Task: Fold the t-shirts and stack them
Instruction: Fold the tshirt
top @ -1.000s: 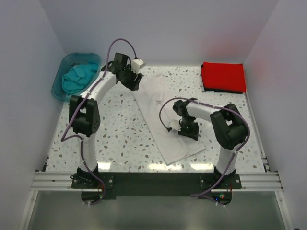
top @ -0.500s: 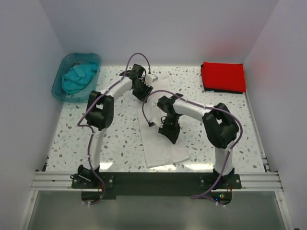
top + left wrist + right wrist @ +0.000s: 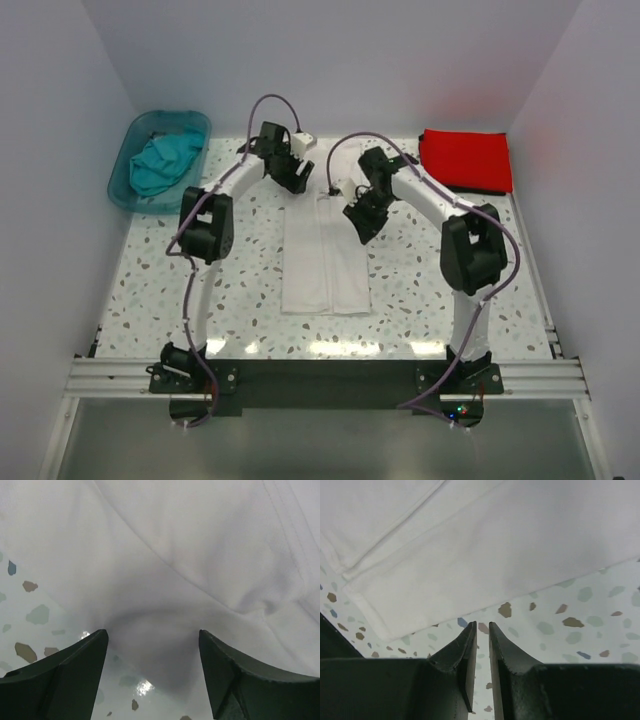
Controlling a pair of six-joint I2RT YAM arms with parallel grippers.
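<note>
At the white strip's sides: both grippers empty, next fold runs along its length

At table centre I've got the white soft-cloth t-shirt [image 3: 325,255], narrowed to a long strip. Its long axis runs near-to-far, straight away from the arm bases. Left gripper [image 3: 292,182] sits over the strip's left edge, short of the far end. The wrist view shows its fingers [image 3: 55,680] spread wide, with cloth under and ahead of them and nothing pinched. Right gripper [image 3: 360,218] is just off the strip's right edge, along the far half. Its fingers [image 3: 465,645] are all but closed, a thin slit, holding nothing. The tips are over bare speckled terrazzo table [image 3: 240,290], with the cloth's hemmed edge just beyond them.

My read: an end-over-end fold comes next. What matters is that both grippers flank the strip and the cloth stretches from them both toward the far end and back toward the bases. The left one is nearer the cloth, directly over it; the right one would have to open and shift inward onto the edge.

Folded bright red cloth t-shirt [image 3: 465,160] lies well right of the strip's far end, likely the stack spot. Crumpled teal cloth t-shirt [image 3: 160,165] is well left of that end, inside the translucent teal plastic tub [image 3: 122,190], not yet folded.
</note>
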